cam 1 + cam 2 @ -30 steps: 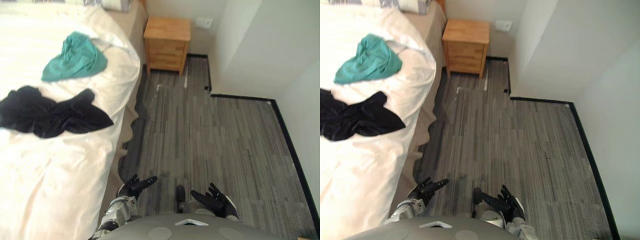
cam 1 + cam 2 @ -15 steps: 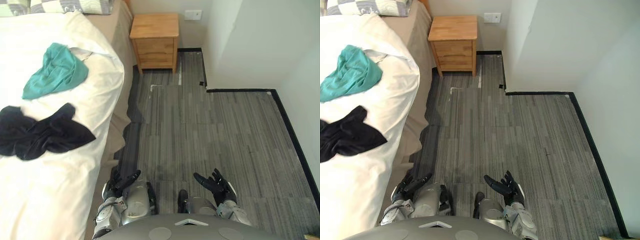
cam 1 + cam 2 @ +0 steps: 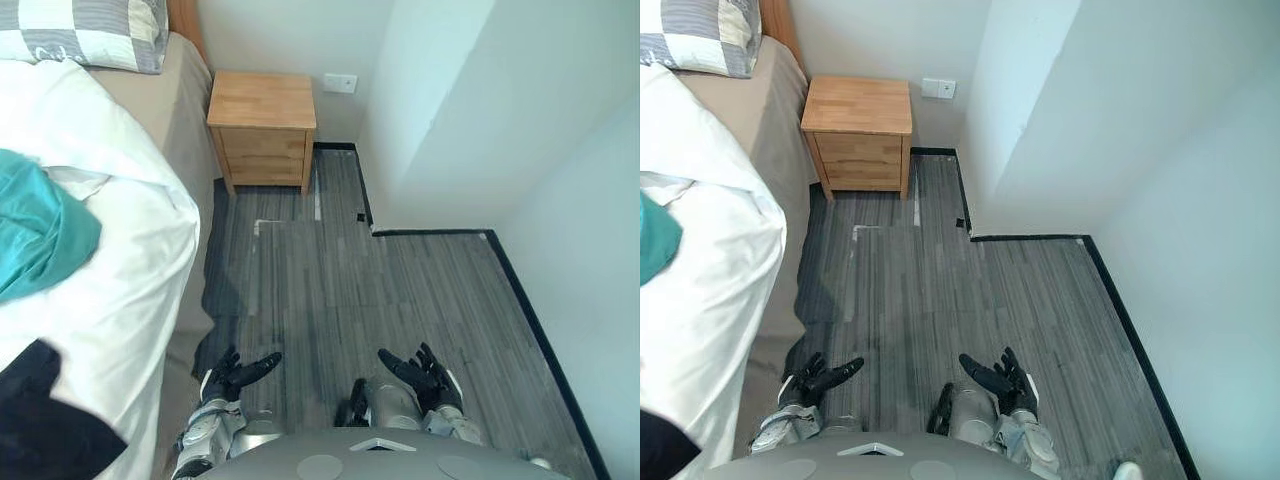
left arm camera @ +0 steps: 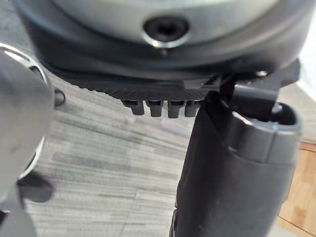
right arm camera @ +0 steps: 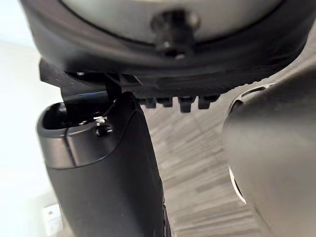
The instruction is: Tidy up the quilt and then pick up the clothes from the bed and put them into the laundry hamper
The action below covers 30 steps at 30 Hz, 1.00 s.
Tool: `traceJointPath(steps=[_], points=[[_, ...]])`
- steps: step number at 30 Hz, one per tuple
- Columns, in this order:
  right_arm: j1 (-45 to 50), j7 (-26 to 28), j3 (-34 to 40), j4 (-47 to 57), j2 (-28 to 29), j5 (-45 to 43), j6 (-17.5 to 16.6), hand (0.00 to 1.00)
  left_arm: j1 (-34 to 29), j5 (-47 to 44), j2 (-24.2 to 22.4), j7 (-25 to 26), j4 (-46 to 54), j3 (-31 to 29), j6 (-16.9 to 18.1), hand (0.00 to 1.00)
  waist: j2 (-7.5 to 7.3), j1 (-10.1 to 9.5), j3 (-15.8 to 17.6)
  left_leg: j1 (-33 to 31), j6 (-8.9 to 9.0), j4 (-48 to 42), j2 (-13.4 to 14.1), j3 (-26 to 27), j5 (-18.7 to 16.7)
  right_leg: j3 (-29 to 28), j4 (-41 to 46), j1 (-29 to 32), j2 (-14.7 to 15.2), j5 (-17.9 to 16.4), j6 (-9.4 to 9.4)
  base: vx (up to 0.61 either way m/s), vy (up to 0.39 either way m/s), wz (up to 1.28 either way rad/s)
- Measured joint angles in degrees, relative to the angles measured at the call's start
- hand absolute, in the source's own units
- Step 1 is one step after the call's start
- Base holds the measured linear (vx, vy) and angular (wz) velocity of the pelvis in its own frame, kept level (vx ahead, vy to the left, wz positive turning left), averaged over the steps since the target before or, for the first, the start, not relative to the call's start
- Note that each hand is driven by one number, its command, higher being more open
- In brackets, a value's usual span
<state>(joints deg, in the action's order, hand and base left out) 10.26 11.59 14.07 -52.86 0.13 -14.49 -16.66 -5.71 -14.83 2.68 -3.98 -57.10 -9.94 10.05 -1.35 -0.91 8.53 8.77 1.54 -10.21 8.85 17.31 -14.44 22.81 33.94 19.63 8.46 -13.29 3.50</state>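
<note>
The white quilt (image 3: 110,270) covers the bed along the left side. A teal garment (image 3: 35,235) lies on it at the left edge, and a black garment (image 3: 45,425) lies nearer, at the lower left corner. My left hand (image 3: 232,373) hangs low beside the bed's edge, fingers straight and holding nothing. My right hand (image 3: 420,370) hangs over the floor, open and empty as well. In the wrist views the left thumb (image 4: 232,173) and the right thumb (image 5: 108,168) stand straight over the grey floor.
A wooden nightstand (image 3: 262,125) stands against the far wall beside the bed. A checked pillow (image 3: 85,30) lies at the bed's head. White walls (image 3: 480,110) step out on the right, with a wall socket (image 3: 339,83) behind. Striped grey floor (image 3: 370,290) lies ahead.
The camera has turned to the right, so the bed and both garments slid towards the left edge. Both hands stay low and open.
</note>
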Motion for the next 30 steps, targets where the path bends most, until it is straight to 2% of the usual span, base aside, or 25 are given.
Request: traceJointPath(steps=[1, 2, 3, 4, 5, 6, 7, 8, 9, 10, 12, 14, 16, 18, 19, 20, 21, 22, 23, 24, 25, 26, 27, 29, 30], points=[[-0.06, -0.29, 0.14, 0.09, -0.18, -0.1, -0.78, 1.0, 0.7, 0.47, -0.24, -0.18, -0.95, 0.05, 0.0, 1.0, 0.58, 0.05, 0.29, 1.62, 0.67, 1.09, 0.89, -0.01, -0.28, 0.36, -10.59, 0.7, -1.14, 3.66, -0.44, 0.57, -0.229, 0.21], [-0.02, -0.58, 0.06, 0.15, -0.33, -0.13, -1.3, 1.0, 1.07, 1.88, -0.38, -0.21, -1.5, 0.03, -0.01, 1.0, 0.82, 0.18, 0.5, 3.14, 2.15, 1.3, 1.38, -0.17, -1.16, -2.51, -19.19, 0.94, -2.61, 8.09, -0.34, 0.6, -0.267, 0.23], [-0.05, -0.75, 0.05, 0.2, -0.32, -0.11, -1.41, 1.0, 1.04, 2.13, -0.48, -0.21, -1.75, -0.01, 0.0, 1.0, 0.9, 0.34, 0.56, 4.19, 3.29, 1.28, 1.67, -0.34, -1.85, -4.67, -22.72, 0.65, -3.18, 10.36, -0.22, 0.66, -0.347, 0.32], [-0.47, -0.96, 0.13, 0.15, -0.05, -0.06, -1.38, 1.0, 1.17, 2.6, -0.7, -0.07, -2.68, -0.33, 0.01, 1.0, 1.07, 0.83, 0.68, 6.99, 4.97, 1.15, 2.41, -1.25, -3.33, -8.03, -25.88, -1.09, -4.0, 17.76, -0.42, 0.65, -0.376, 0.44], [-1.96, -1.04, 0.13, 0.0, -0.98, 0.32, -1.3, 1.0, 1.72, 2.67, -1.65, 0.06, -4.07, -0.51, 0.0, 1.0, 2.93, 1.27, 1.4, 8.39, 5.03, -0.54, 4.17, -2.26, -3.44, -8.26, -21.64, -1.72, -5.25, 19.23, -3.13, 0.62, -0.371, 0.42], [-2.52, -1.16, 0.06, -0.06, -1.52, 0.51, -1.31, 1.0, 2.02, 2.72, -2.29, 0.06, -4.15, -0.5, 0.04, 1.0, 3.73, 1.21, 1.57, 8.4, 4.66, -2.17, 5.02, -2.78, -2.36, -8.13, -18.75, -1.38, -5.61, 16.6, -3.65, 0.56, -0.377, 0.28], [-2.82, -1.18, -0.07, -0.28, -2.04, 0.87, -1.04, 1.0, 1.78, 3.6, -3.34, -0.15, -3.67, -0.38, 0.43, 1.0, 4.58, 0.98, 1.45, 7.54, 4.75, -6.93, 6.38, -4.35, 0.48, -7.34, -15.19, -1.9, -5.78, 13.22, -5.19, 0.41, -0.306, 0.1], [-2.83, -1.22, -0.07, -0.32, -2.22, 1.2, -0.71, 1.0, 1.57, 3.83, -3.48, -0.16, -3.49, -0.44, 0.74, 1.0, 4.86, 0.93, 1.29, 6.43, 4.73, -10.43, 7.11, -5.6, 2.41, -6.98, -14.16, -2.74, -6.01, 11.75, -5.37, 0.52, -0.406, 0.14], [-3.06, -1.47, -0.05, -0.43, -2.53, 2.9, 0.26, 1.0, 1.14, 3.81, -3.57, -0.25, -3.1, -0.97, 1.32, 1.0, 5.34, 0.83, 1.3, 2.74, 3.44, -20.36, 8.58, -8.51, 7.31, -6.72, -13.65, -5.35, -6.83, 8.98, -5.78, 0.53, -0.381, 0.16], [-3.23, -1.51, -0.09, -0.54, -2.9, 3.95, 1.12, 1.0, 0.71, 3.8, -3.84, -0.44, -2.95, -1.8, 2.02, 1.0, 5.6, 0.71, 1.47, -3.17, 4.17, -33.33, 10.36, -11.98, 10.81, -6.56, -15.27, -8.89, -8.23, 7.44, -6.08, 0.63, -0.392, 0.12], [-3.66, -1.46, -0.14, -1.79, -3.24, 5.35, 1.57, 1.0, 0.56, 3.79, -4.45, -0.4, -1.03, -1.57, 4.22, 1.0, 6.19, -0.64, 1.75, -10.44, 6.56, -45.13, 11.66, -12.74, 6.84, -5.55, -19.92, -16.68, -9.7, 7.22, -6.2, 0.53, -0.261, 0.02], [-4.02, -0.94, -0.11, -2.61, -3.01, 7.31, 1.72, 1.0, 0.57, 3.74, -3.92, -0.79, -0.48, 0.13, 5.3, 1.0, 5.51, -1.58, 1.61, -13.62, 6.39, -41.16, 9.56, -10.11, 2.85, -4.54, -24.24, -22.41, -9.15, 7.36, -5.94, 0.4, -0.167, 0.04], [-4.31, 0.04, -0.16, -2.47, -2.32, 7.42, 1.66, 1.0, 0.64, 3.15, -3.94, -0.88, 0.88, 0.59, 6.06, 1.0, 4.99, -2.65, 1.5, -16.87, 4.99, -31.19, 6.19, -6.32, 0.73, -3.83, -28.59, -26.41, -8.36, 7.15, -5.33, 0.37, -0.085, 0.08], [-4.65, 0.44, -0.54, -2.43, -1.72, 7.52, 1.59, 1.0, 1.05, 1.18, -3.8, -0.85, 1.65, 0.56, 6.01, 1.0, 4.37, -2.85, 1.84, -20.4, 3.08, -22.77, 3.44, -0.04, 1.66, -1.2, -31.14, -29.52, -7.13, 6.62, -4.28, 0.41, 0.007, 0.45], [-4.41, 0.31, -2.23, -2.45, -1.81, 7.6, 1.44, 1.0, 1.21, 0.94, -3.56, -0.73, 2.43, 0.49, 5.73, 1.0, 3.5, -2.77, 2.03, -21.67, 2.44, -19.26, 2.82, 8.46, 4.55, 1.96, -31.29, -30.65, -5.92, 5.43, -2.66, 0.49, 0.042, 0.91], [-4.15, 0.19, -3.88, -2.45, -2.1, 9.06, 1.38, 1.0, 1.17, 0.94, -3.61, -0.23, 2.89, -0.05, 5.33, 1.0, 2.97, -2.59, 2.04, -21.24, 1.17, -15.4, 2.88, 19.25, 9.72, 5.81, -31.17, -32.61, -5.19, 3.95, -0.96, 0.49, 0.054, 1.03], [-4.16, -0.17, -4.63, -2.47, -2.2, 9.81, 1.37, 1.0, 1.2, 0.95, -3.61, -0.13, 3.02, -0.43, 4.64, 1.0, 2.8, -2.25, 2.08, -20.61, -2.12, -13.76, 2.85, 24.58, 10.79, 7.46, -31.1, -34.2, -5.11, 3.18, -0.08, 0.47, 0.072, 1.38], [-4.15, -1.6, -6.13, -2.55, -1.73, 9.64, 1.37, 1.0, 1.69, 1.12, -3.15, -0.01, 2.99, -1.19, 2.93, 1.0, 1.72, -1.65, 1.86, -18.35, -6.93, -12.04, 1.26, 31.52, 8.31, 11.1, -30.7, -36.46, -4.38, 1.98, 1.8, 0.5, 0.083, 1.37], [-4.25, -2.25, -6.44, -2.56, -1.15, 9.63, 1.36, 1.0, 2.14, 1.22, -2.93, 0.09, 3.1, -1.63, 2.16, 1.0, 0.78, -2.18, 1.29, -17.97, -8.9, -11.27, -0.07, 33.73, 6.52, 13.23, -29.31, -36.84, -3.43, 1.1, 3.23, 0.59, 0.122, 1.57], [-4.59, -2.89, -6.09, -2.58, -0.58, 9.64, 1.47, 1.0, 2.73, 0.66, -2.87, 0.87, 2.68, -1.79, 1.62, 1.0, 0.27, -3.69, 1.1, -16.75, -11.18, -9.05, -2.13, 32.86, 2.98, 13.79, -22.13, -35.77, -1.75, -0.38, 5.29, 0.48, 0.123, 1.11], [-5.07, -3.18, -5.63, -2.73, -0.46, 9.66, 1.74, 1.0, 3.06, 0.37, -2.54, 1.07, 2.19, -1.79, 0.95, 1.0, -0.13, -3.71, 1.18, -16.1, -11.61, -7.98, -3.33, 31.19, 2.61, 13.6, -16.19, -34.58, -0.41, -0.98, 6.01, 0.47, 0.155, 1.37], [-6.08, -3.41, -4.88, -3.34, 0.15, 9.66, 2.43, 1.0, 3.4, 0.06, -1.65, 1.19, 0.95, -1.63, 0.16, 1.0, -0.95, -2.83, 1.04, -14.62, -11.26, -6.15, -5.8, 27.06, 2.38, 11.39, 0.11, -29.5, 4.08, 0.83, 5.61, 0.5, 0.148, 1.61], [-7.13, -3.22, -4.79, -4.11, 0.07, 9.75, 2.96, 1.0, 3.48, 0.07, -1.0, 1.42, 0.17, -1.62, -0.25, 1.0, -1.43, -1.75, 1.3, -12.15, -11.12, -4.13, -7.86, 23.16, 2.27, 6.18, 15.17, -23.84, 7.18, 2.43, 5.46, 0.5, 0.113, 1.76], [-7.0, -3.13, -4.45, -4.32, 0.0, 9.78, 3.09, 1.0, 3.39, -0.02, -0.6, 1.47, -1.09, -1.63, -0.25, 1.0, -1.27, -1.16, 1.6, -9.09, -11.01, -2.57, -9.1, 18.85, 2.21, 2.13, 23.28, -20.07, 7.75, 2.25, 5.53, 0.46, -0.006, 1.62], [-6.52, -2.8, -3.84, -3.38, -0.43, 9.83, 3.22, 1.0, 2.71, -0.81, -0.39, 1.64, -1.61, -1.65, 0.11, 1.0, -0.54, -0.75, 1.98, -5.71, -10.7, -1.21, -9.79, 13.51, 2.05, -1.54, 25.31, -16.42, 7.42, 1.99, 5.09, 0.58, -0.138, 2.02]])
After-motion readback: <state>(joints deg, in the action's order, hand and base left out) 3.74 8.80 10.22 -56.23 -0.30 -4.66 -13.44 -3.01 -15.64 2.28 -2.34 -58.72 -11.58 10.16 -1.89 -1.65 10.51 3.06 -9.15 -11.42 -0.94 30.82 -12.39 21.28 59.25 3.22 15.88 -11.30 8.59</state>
